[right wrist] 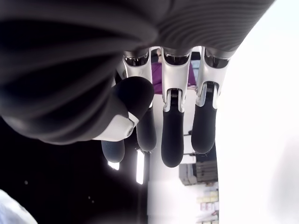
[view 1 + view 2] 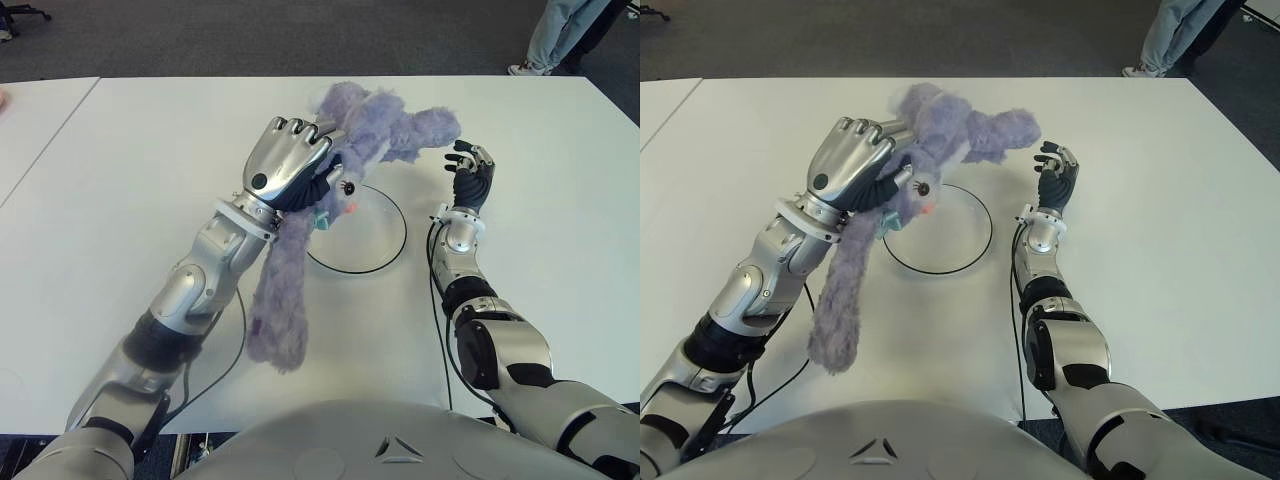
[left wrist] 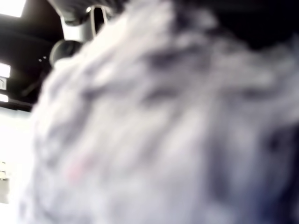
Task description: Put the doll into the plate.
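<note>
A fluffy purple doll (image 2: 385, 125) hangs in my left hand (image 2: 290, 160), whose fingers are curled round its head. The doll is lifted above the table, its long ear (image 2: 280, 300) dangling down toward me. Its fur (image 3: 163, 130) fills the left wrist view. Under and just right of the doll lies the clear round plate (image 2: 385, 215) with a dark rim; the doll's face is over the plate's left edge. My right hand (image 2: 470, 170) shows to the right of the plate, fingers relaxed and holding nothing.
The white table (image 2: 150, 150) spreads wide on all sides. A second table (image 2: 30, 120) adjoins at the left. A person's legs (image 2: 560, 35) stand beyond the far right corner. Cables (image 2: 440, 300) trail along both arms.
</note>
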Controlling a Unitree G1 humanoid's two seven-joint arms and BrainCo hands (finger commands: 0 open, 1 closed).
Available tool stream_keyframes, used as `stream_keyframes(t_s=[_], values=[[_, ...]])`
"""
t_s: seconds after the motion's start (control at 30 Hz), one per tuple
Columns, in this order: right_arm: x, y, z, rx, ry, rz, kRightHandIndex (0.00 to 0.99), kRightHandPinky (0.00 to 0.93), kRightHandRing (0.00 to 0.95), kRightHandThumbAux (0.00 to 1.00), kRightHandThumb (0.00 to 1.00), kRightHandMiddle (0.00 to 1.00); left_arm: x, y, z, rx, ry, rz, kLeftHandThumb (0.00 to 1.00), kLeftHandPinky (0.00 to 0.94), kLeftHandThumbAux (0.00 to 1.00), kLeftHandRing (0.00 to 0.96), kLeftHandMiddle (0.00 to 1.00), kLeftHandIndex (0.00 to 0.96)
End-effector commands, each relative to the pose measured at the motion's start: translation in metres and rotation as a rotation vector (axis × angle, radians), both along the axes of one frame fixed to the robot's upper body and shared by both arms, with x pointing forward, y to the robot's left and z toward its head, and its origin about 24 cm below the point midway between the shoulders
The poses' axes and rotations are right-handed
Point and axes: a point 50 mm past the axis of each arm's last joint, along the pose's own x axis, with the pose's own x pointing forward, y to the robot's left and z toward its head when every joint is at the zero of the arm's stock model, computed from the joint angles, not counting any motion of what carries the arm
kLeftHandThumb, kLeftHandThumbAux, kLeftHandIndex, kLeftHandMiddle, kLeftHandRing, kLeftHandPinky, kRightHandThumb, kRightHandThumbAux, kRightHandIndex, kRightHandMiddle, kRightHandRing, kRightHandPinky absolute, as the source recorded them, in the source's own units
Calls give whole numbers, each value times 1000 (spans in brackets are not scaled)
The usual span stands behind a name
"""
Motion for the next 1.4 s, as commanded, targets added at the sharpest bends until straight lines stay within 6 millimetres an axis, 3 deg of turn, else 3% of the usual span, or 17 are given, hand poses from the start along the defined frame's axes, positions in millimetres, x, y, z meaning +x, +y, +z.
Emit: stream_keyframes(t_s=[0.03, 0.67, 1.0, 1.4], values=[[-128, 31, -137, 56, 590, 41, 439, 448, 423, 687, 1000, 316, -3, -18, 4, 29, 37, -117, 740, 875, 697, 861, 855, 443], [-130, 32, -137, 63, 582, 44, 438, 475, 410, 688, 1000, 313, -7, -27, -10, -3, 142, -146, 738, 882, 697, 861, 853, 442], [-130, 32, -138, 61, 593, 41, 436, 410, 449, 689, 1000, 314, -9, -28, -23, -45, 208, -128, 739, 892, 699, 874, 864, 442], [-130, 32, -137, 70, 581, 43, 437, 433, 435, 688, 1000, 311, -12, -28, -34, -101, 292, -95, 740, 894, 699, 882, 872, 442]])
